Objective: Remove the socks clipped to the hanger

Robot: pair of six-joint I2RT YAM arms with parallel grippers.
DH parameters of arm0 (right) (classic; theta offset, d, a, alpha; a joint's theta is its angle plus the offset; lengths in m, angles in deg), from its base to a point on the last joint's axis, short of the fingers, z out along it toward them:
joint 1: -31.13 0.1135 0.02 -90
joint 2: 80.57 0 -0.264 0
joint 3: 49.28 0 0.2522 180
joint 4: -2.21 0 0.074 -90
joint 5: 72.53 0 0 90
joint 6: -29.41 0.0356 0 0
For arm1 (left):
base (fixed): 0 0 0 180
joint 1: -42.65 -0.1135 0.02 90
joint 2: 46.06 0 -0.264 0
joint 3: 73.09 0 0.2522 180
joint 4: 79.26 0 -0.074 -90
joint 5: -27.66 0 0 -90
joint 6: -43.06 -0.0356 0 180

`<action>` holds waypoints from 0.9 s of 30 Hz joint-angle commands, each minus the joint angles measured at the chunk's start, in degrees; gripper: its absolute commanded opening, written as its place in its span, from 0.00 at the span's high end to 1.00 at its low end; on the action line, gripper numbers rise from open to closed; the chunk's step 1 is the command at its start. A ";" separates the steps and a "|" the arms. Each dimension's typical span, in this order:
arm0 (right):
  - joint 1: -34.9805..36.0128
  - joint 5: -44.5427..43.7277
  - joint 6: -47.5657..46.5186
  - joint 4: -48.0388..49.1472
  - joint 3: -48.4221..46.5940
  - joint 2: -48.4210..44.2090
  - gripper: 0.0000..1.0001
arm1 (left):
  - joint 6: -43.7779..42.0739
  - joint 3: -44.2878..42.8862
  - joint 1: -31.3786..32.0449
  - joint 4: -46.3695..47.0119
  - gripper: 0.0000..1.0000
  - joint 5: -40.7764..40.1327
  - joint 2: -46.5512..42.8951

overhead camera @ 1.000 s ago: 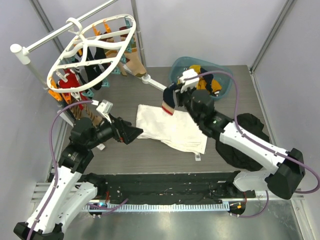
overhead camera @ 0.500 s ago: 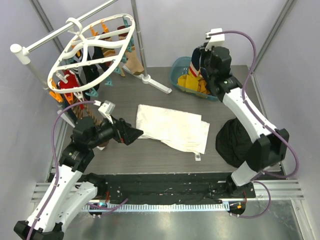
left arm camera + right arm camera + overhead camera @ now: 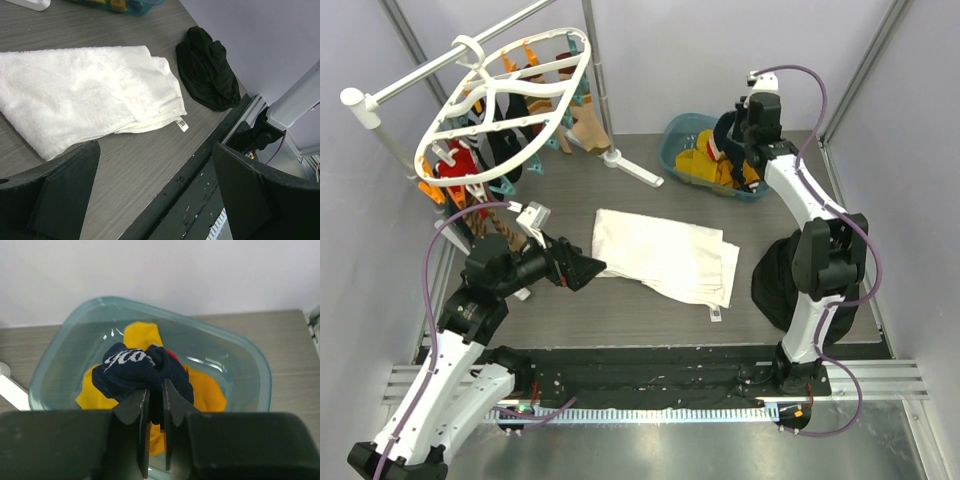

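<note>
We see the hanger (image 3: 505, 100) at far left, socks (image 3: 460, 165) clipped beneath it. Above the white cloth (image 3: 75, 95) our left gripper (image 3: 155, 175) gapes wide, empty. Over the teal bin (image 3: 65, 365) our right gripper (image 3: 156, 390), fingers nearly together, pinches a navy sock (image 3: 135, 367).

Navy sock (image 3: 142, 372) (white lettering) — yellow socks (image 3: 202, 390), teal tub (image 3: 252, 365).

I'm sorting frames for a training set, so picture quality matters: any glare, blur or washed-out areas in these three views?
Top external: evenly lit, no hard shadows, the hanger crisp. Left wrist: the fingers are dark but clear-edged near the lens, the white towel runs bright, the black garment loses detail. Right wrist: glare streaks inside the teal tub, white lettering on the navy sock sharp.
</note>
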State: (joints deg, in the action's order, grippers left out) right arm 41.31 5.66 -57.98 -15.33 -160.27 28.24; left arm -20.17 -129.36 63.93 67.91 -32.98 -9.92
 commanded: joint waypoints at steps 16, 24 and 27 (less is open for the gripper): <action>-5.08 -5.59 11.01 -10.37 10.12 -11.60 0.24 | -0.49 -0.74 -0.18 -1.14 0.00 -7.38 -1.60; -3.94 3.98 14.79 -8.72 18.91 -24.59 0.24 | 1.44 -0.65 -0.18 -7.11 0.00 -17.40 -3.97; -1.92 7.57 15.76 -7.22 23.82 -29.25 0.25 | 2.50 -0.39 -0.18 -9.48 0.00 -21.00 -5.90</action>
State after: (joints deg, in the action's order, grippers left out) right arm 36.96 6.69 -44.82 -25.58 -140.95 4.79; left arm -19.30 -129.36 63.93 61.61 -47.21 -13.22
